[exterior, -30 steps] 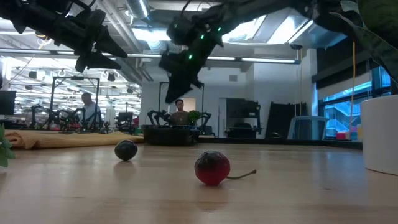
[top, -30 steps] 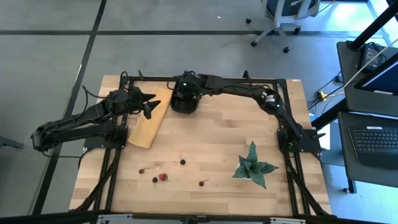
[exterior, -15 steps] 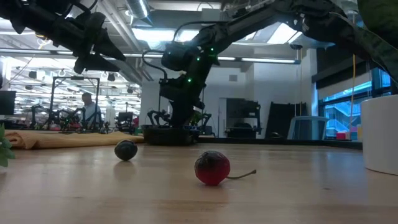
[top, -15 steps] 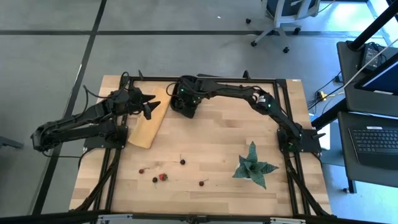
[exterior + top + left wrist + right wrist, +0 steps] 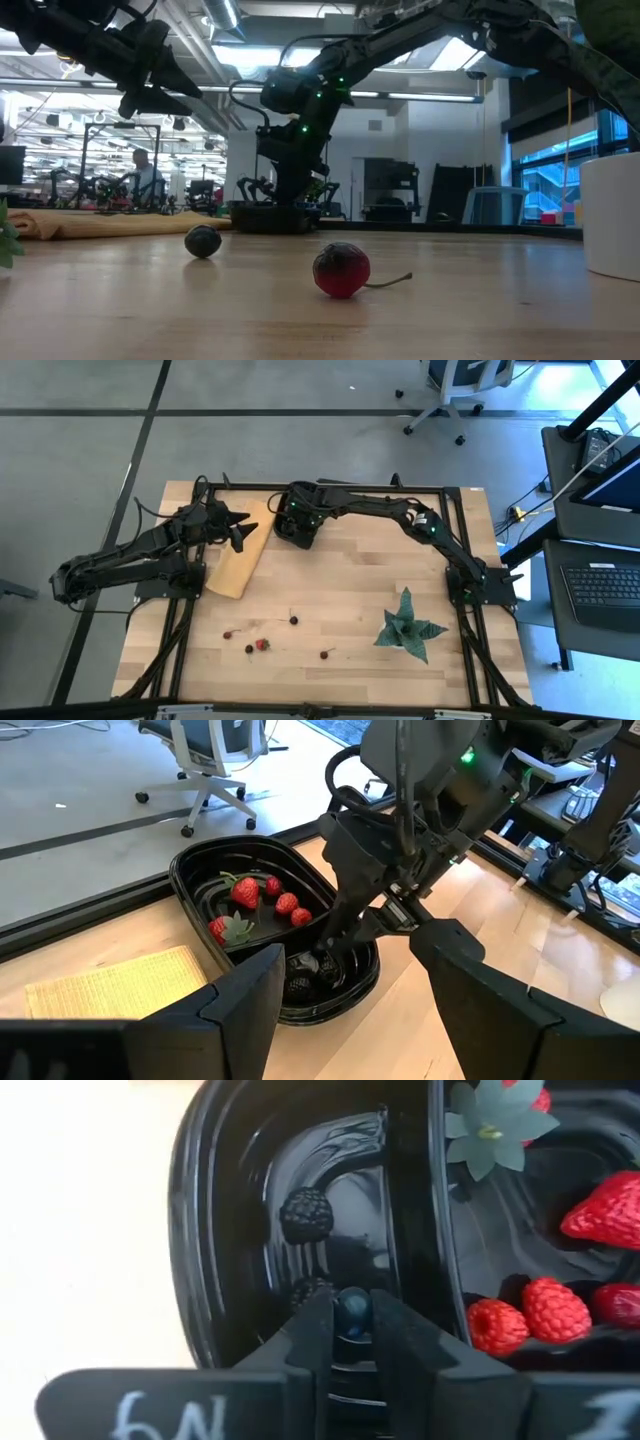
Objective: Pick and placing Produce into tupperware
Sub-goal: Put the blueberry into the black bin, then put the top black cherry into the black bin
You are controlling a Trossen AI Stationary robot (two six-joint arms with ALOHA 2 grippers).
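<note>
Right gripper (image 5: 352, 1330) is lowered into the black tupperware (image 5: 297, 526) at the far edge of the table (image 5: 350, 590), and its fingers (image 5: 310, 1330) are closed narrowly on a small dark berry (image 5: 352, 1308). Just ahead of the fingertips, in the same compartment, lie two blackberries (image 5: 305, 1212). In the compartment beside the gripper are red strawberries (image 5: 245, 892) and raspberries (image 5: 530, 1312). Far behind the gripper, near the front of the table, several loose berries (image 5: 262, 645) remain on the wood. Left gripper (image 5: 238, 530) hangs wide open and empty above the tan cloth (image 5: 238, 555), just beside the tupperware.
</note>
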